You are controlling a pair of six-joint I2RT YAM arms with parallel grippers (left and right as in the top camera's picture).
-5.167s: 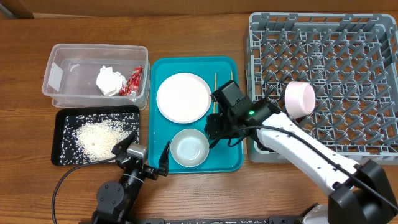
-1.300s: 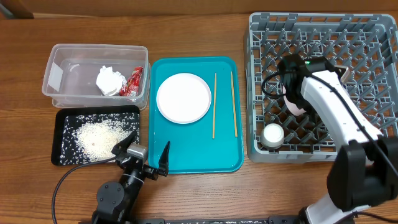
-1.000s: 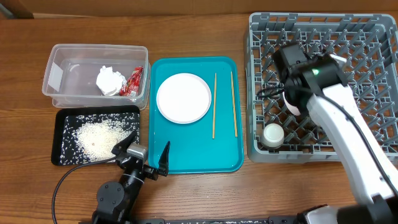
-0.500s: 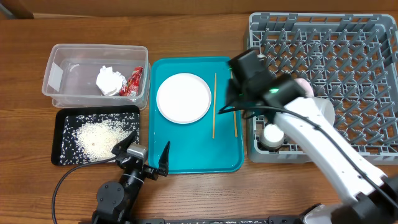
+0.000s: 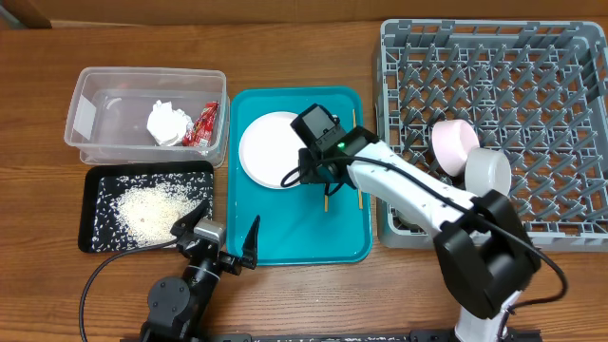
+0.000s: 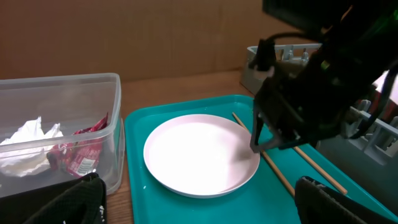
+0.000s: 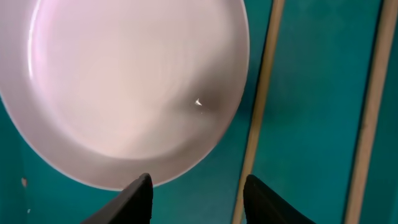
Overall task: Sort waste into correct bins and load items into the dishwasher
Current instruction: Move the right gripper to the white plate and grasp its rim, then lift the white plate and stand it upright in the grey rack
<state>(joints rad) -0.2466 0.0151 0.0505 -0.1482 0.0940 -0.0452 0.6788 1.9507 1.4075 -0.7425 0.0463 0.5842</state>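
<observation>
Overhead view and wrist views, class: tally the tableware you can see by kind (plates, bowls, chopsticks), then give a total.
Plate: 1
Bowls: 2, a pink bowl and a grey bowl
Chopsticks: 2
Total: 5

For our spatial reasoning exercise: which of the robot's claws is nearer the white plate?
Right. The right claw hovers over the plate at its right rim; the left claw sits apart, by the teal tray and its near-left corner.
</observation>
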